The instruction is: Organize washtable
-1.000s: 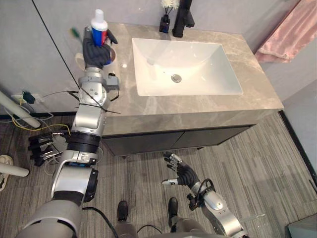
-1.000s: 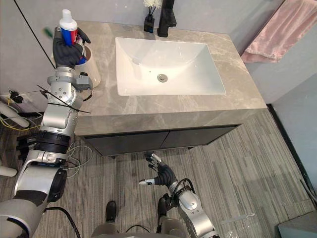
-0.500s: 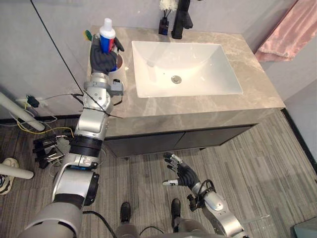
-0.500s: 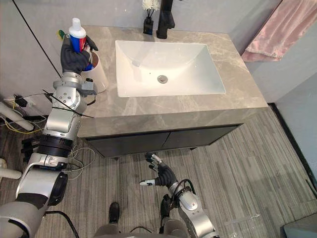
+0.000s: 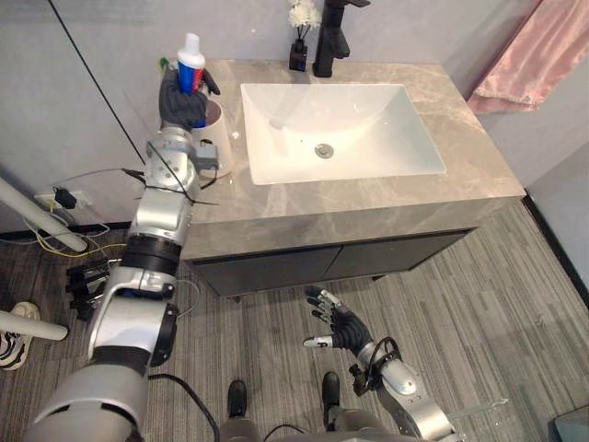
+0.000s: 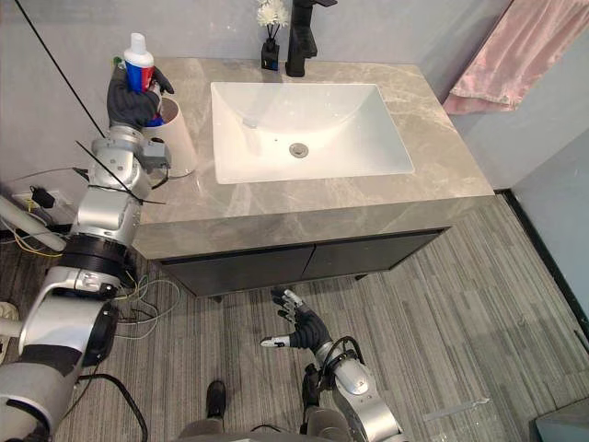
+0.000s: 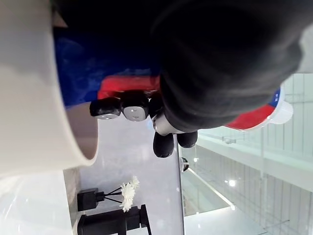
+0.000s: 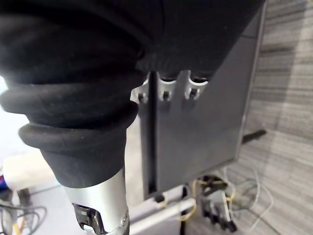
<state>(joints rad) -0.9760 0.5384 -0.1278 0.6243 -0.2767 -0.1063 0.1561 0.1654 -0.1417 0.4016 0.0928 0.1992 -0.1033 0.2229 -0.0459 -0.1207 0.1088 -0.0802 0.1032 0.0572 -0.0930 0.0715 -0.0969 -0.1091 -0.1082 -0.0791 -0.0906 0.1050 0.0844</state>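
Note:
At the counter's left end my left hand (image 5: 182,98) is shut on a toothpaste tube (image 5: 190,68) with a white cap and a red and blue body. It holds the tube upright, cap up, at the mouth of a white cup (image 5: 215,140). In the left wrist view the tube's (image 7: 122,85) blue lower part sits behind the cup's rim (image 7: 34,127), with the fingers (image 7: 122,110) curled round it. A green toothbrush tip (image 5: 164,63) pokes up behind the hand. My right hand (image 5: 337,325) hangs open low above the floor, in front of the cabinet.
The grey stone countertop (image 5: 460,138) holds a white sink basin (image 5: 368,129). A black faucet (image 5: 330,39) and a small dark vase of white flowers (image 5: 298,44) stand at its back edge. A pink towel (image 5: 529,55) hangs at the right. Dark cabinet doors (image 5: 322,258) are below.
The camera has shifted. My left hand still holds the tube at the cup and has come a little closer to its mouth. The right hand has barely moved.

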